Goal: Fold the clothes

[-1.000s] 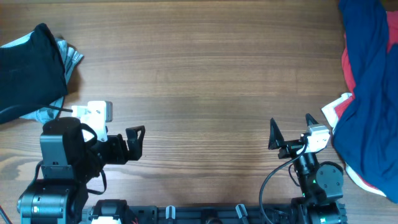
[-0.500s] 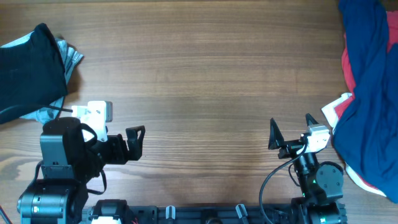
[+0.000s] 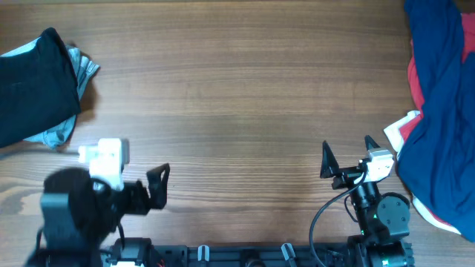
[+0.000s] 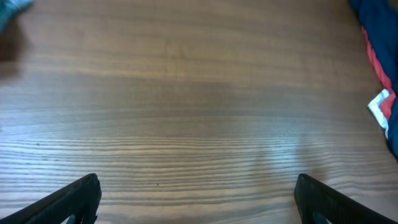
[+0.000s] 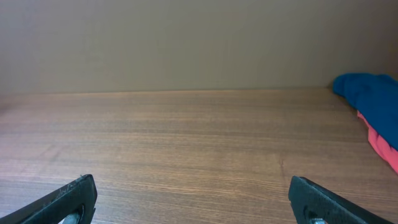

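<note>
The left gripper [image 3: 159,185], at 7 o'clock, has its fingers wide apart and empty, and its arm has just begun to move, so it looks blurry. The right gripper [image 3: 346,148], at 5 o'clock, is wide apart too and has stayed put. The black clothes [image 3: 33,85] lie at 10 o'clock and the blue-and-red clothes [image 3: 441,111] at 3 o'clock, both untouched, so I think the folding is only starting.

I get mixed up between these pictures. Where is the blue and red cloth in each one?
Overhead: the blue and red cloth lies along the right edge, top to bottom.
Left wrist: the blue and red cloth peeks in at the upper right edge.
Right wrist: the blue and red cloth is a heap at the right edge, far back.
Shared landmark: its red trim, facing the bare wooden table.
</note>
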Robot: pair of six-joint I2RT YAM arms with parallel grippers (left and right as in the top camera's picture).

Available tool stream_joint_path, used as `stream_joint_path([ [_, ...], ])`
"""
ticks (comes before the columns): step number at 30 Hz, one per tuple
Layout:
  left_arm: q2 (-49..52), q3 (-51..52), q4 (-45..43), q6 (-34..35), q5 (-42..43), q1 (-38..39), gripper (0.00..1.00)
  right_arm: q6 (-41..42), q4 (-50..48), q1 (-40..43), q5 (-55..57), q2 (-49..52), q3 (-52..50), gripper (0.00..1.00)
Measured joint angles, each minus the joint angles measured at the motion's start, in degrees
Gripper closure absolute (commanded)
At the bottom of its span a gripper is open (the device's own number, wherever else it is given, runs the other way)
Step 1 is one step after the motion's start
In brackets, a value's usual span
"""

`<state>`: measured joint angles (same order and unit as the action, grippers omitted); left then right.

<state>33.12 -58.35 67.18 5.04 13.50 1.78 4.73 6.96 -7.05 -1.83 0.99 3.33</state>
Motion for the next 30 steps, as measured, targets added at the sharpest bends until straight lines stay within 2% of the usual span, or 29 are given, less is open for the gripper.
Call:
stream_joint_path([
  [6,-12.72,10.82,-5.44,0.00,-3.74,0.04,0.00,0.00,-0.04,0.00,0.00,-0.02,0.00,0.00],
  [8,-17.64,17.84,-9.75,0.02,-4.70,0.04,0.00,0.00,-0.07,0.00,0.00,-0.02,0.00,0.00],
  [15,-31.47,40.04,-35.45,0.00,-5.53,0.04,0.00,0.15,-0.20,0.00,0.00,-0.07,0.00,0.00],
  [19,-32.13,50.77,-59.10,-1.51,-5.57,0.04,0.00,0.17,-0.15,0.00,0.00,-0.11,0.00,0.00],
  [20,-32.24,52.43,-62.47,-2.34,-5.57,0.04,0.00,0.17,-0.17,0.00,0.00,-0.11,0.00,0.00],
  [22,-32.39,55.06,-65.26,-3.63,-5.55,0.04,0.00,0.17,-0.17,0.00,0.00,-0.11,0.00,0.00],
  [30,-32.35,57.59,-63.56,-3.87,-5.62,0.04,0.00,0.17,-0.15,0.00,0.00,-0.11,0.00,0.00],
])
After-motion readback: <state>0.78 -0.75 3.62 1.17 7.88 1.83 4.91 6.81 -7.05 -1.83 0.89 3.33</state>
